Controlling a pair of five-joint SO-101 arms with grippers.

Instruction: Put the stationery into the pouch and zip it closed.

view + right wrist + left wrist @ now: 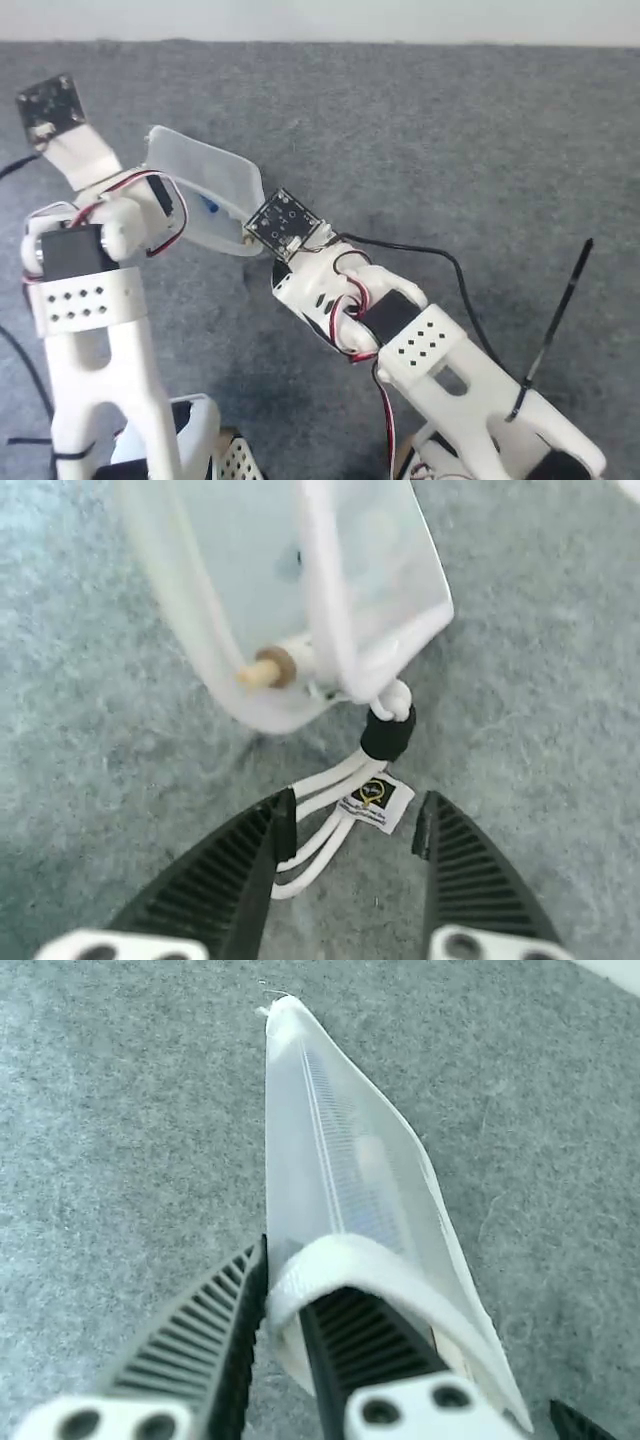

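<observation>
**Grey desk [450,130], soft pouch [210,170], a cord to catch**

The desk wore a grey, felt-like covering, and the translucent pouch stood on edge over it between my two arms. My left end effector [283,1290] was clamped on the padded rim at one end of the pouch. My right end effector [357,805] had its fingers apart, one on either side of the white pull cord [325,800] and its small tag [372,800], touching neither.

I judged the pouch light and floppy. It would sag and twist if pulled off-line, so the far end needed that firm pinch while the zip ran. The cord below the black bead [388,735] looked like the best place to take hold, though it was thin and could slip.

A wooden-tipped piece [265,668] poked out at the zip end, and I thought it might block the closing. Something blue [210,207] showed through the wall. A black cable [440,255] trailed off the right arm, well apart from the work.
</observation>
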